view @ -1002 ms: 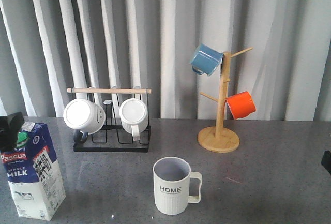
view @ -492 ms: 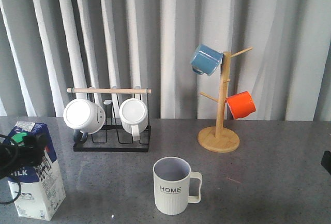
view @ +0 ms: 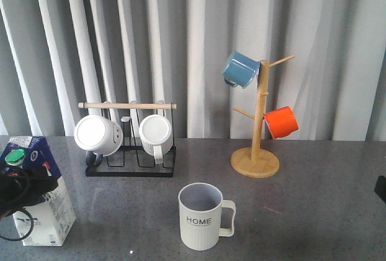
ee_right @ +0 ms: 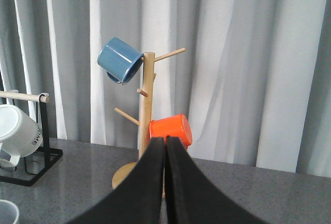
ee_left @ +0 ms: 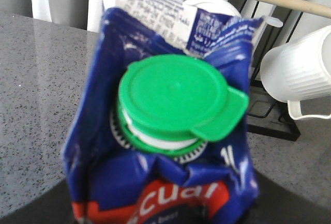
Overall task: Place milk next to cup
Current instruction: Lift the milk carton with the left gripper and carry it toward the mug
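Standing at the lower left of the frame, the milk [view: 37,198] has the left end effector [view: 21,190] against it, grip unclear, so squeeze low, lift straight, and settle it beside the cup [view: 201,216].

The milk [ee_left: 170,146] carton is glossy printed paperboard, creased at the gable; its cap [ee_left: 178,102] is smooth green plastic. The cup [view: 202,217] has a matt, ribbed cream wall. The table [view: 313,213] is speckled grey with a slight sheen. The mug tree [view: 258,129] is bare pale wood.
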Controlling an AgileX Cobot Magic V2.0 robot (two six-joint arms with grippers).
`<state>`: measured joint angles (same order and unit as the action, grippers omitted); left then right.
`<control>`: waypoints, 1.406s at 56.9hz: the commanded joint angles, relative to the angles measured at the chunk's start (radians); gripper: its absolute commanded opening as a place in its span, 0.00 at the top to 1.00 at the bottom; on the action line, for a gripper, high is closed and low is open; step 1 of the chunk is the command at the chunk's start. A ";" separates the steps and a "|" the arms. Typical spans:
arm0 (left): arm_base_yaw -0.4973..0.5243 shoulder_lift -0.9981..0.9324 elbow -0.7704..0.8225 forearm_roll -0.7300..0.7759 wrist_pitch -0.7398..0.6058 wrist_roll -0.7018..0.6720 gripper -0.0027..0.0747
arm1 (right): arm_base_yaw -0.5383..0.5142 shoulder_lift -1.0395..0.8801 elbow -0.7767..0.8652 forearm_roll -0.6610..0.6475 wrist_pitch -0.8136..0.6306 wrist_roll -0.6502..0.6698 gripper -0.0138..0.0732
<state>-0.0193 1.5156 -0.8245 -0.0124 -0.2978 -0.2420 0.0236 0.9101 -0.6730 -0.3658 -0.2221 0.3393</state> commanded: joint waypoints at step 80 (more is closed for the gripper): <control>-0.709 0.083 -0.337 -1.259 -0.451 1.161 0.97 | -0.006 -0.011 -0.033 -0.004 -0.068 -0.002 0.85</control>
<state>-0.7086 1.5948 -1.1193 -1.3057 -0.6894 0.9318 0.0236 0.9101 -0.6730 -0.3658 -0.2210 0.3393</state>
